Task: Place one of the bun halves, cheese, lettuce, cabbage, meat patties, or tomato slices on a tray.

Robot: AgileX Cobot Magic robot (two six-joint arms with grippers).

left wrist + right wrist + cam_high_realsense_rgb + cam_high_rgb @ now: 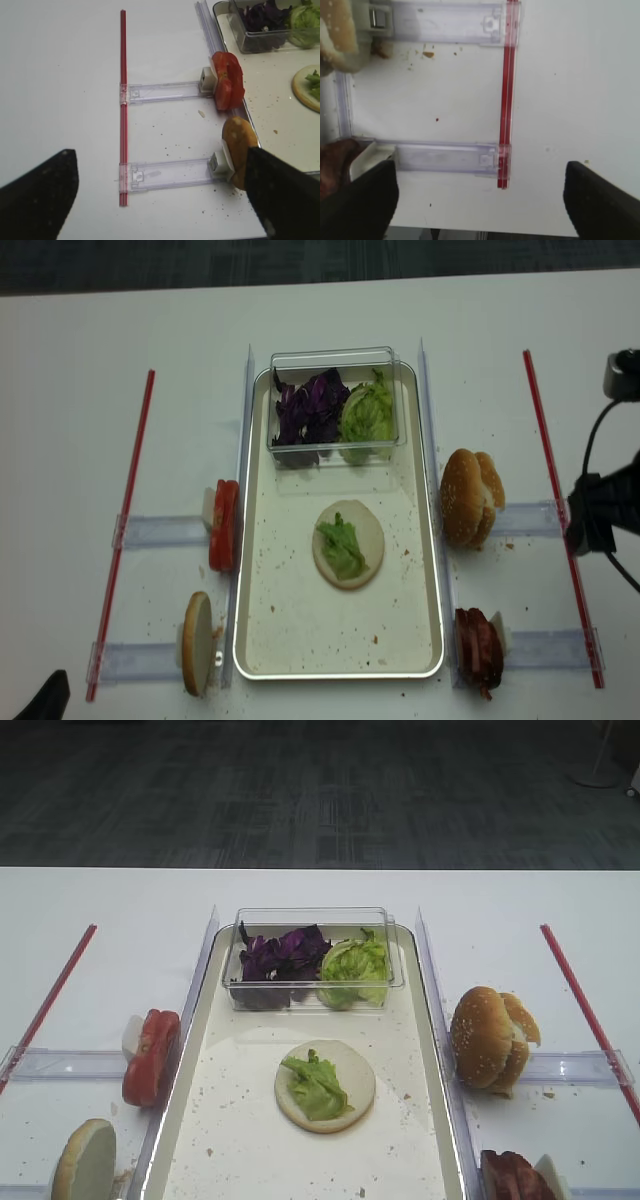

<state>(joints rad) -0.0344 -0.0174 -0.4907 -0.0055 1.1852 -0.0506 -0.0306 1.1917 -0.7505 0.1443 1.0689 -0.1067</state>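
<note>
We are looking at a tray (262,640) that is already carrying part of a burger: a pale bun disc (364,536) is lying flat near its middle with a frilly lettuce piece (341,545) resting on top of it, so we are judging the base and one lettuce layer as placed. The clear plastic box (333,358) is sitting at the tray's far end, holding the purple cabbage (308,408) and more green lettuce side by side. Still waiting on the desk (70,440) are the tomato slices (223,525) standing on edge just left of the tray, a bun half (196,642) on edge nearer the front left, the sesame bun halves (468,496) just right of the tray, and the dark meat patties (478,648) at the front right; we are seeing no cheese. The right pincer (480,197) is standing wide apart over bare desk beside a red strip (506,95), well off to the right of the tray, holding and touching nothing. The left pincer (165,192) is likewise gaping wide and empty, hovering left of the tray
</note>
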